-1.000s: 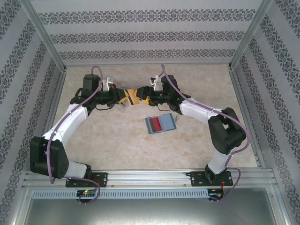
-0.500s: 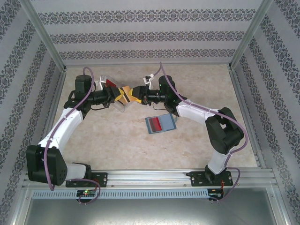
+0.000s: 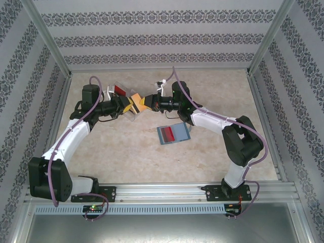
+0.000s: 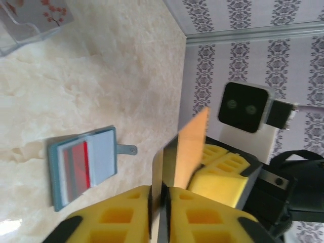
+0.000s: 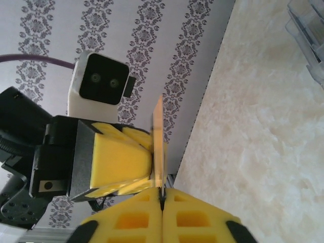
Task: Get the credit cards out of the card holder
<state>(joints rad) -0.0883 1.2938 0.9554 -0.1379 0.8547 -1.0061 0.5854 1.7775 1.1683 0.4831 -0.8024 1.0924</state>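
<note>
Above the table's [image 3: 116, 152] far middle, thin orange credit card [image 4: 190, 152] held edge-on in the air, left gripper [image 4: 159, 202] letting go of it and right gripper [image 5: 162, 202] pinched tight on its opposite end, blue-grey card holder [image 3: 173, 133] lying open nearer the bases, red card [image 4: 81, 164] showing in its pocket

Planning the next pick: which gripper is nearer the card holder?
Right. The right gripper hovers just beyond the card holder, to its left; the left gripper is further to the left.

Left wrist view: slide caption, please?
Left tool lets go of one orange card and right tool pinches it; wallet lies flat on table.
</note>
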